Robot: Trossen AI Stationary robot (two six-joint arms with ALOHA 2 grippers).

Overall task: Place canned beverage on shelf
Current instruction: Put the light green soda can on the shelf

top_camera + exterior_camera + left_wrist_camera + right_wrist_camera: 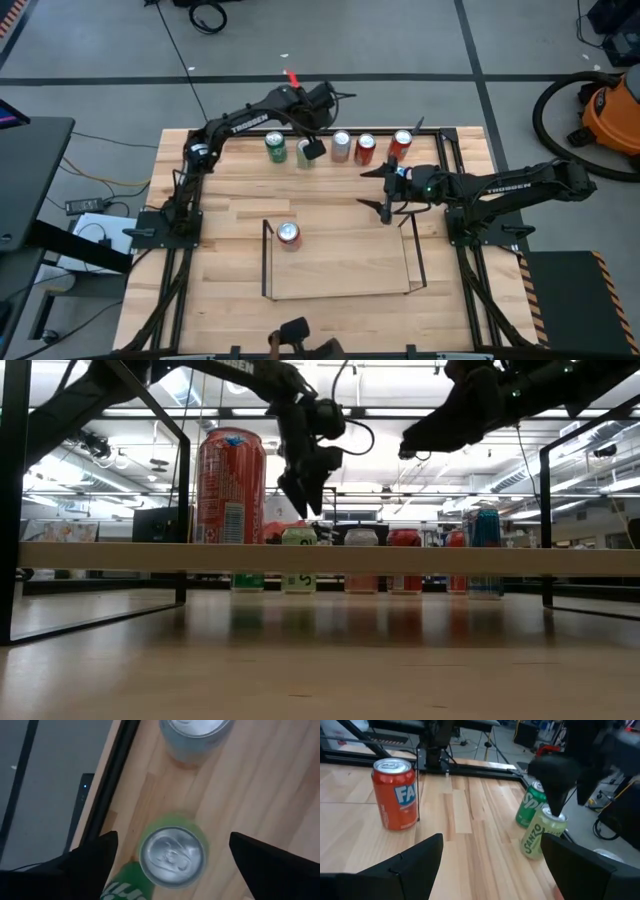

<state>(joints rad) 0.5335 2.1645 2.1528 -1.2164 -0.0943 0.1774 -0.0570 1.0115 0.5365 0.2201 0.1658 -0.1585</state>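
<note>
Several cans stand upright in a row at the table's far edge: a dark green one (275,146), a light green one (305,156), a silver one (341,146) and two red ones (365,149). My left gripper (312,148) hovers open above the light green can (172,855), one finger on each side of its top and apart from it. The shelf (412,250) lies at the table's middle, with an orange-red can (289,235) standing in its far left corner. My right gripper (382,190) is open and empty above the shelf's far right corner.
The dark green can (125,887) stands close beside the light green one, and the silver can (195,735) is a little farther off. The black frame bordering the tabletop (117,775) runs just behind the row. The shelf's pale floor (340,265) is bare to the right of its can.
</note>
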